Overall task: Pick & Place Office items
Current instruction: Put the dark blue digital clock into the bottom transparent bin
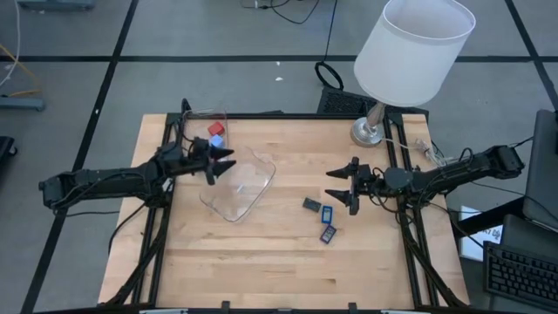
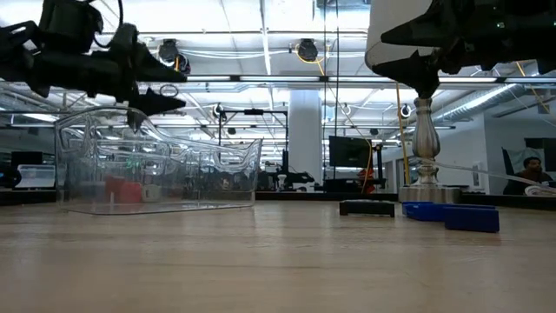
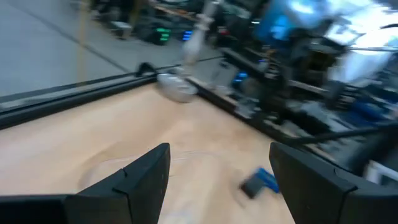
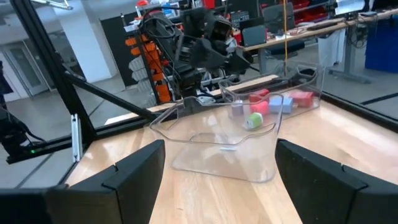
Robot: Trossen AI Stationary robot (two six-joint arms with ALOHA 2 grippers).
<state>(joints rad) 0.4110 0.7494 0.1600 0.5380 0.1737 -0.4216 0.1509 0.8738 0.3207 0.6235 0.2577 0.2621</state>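
Now, left gripper (image 1: pixel 228 163): fingers spread, empty, over clear container's (image 1: pixel 248 199) rim.
Right gripper (image 1: pixel 336 184): fingers apart, empty, beside flat blue rectangles (image 1: pixel 327 214).
Between them: part of the container, the small rectangles and wood.

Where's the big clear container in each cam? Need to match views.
High view: clear container left of centre, lying at an angle, left gripper at its upper-left rim.
Low view: on the left, red pieces visible through it.
Left wrist view: only a faint clear rim between the fingers.
Right wrist view: centre, straight ahead.
Shared landmark: lamp base; not in the right wrist view.
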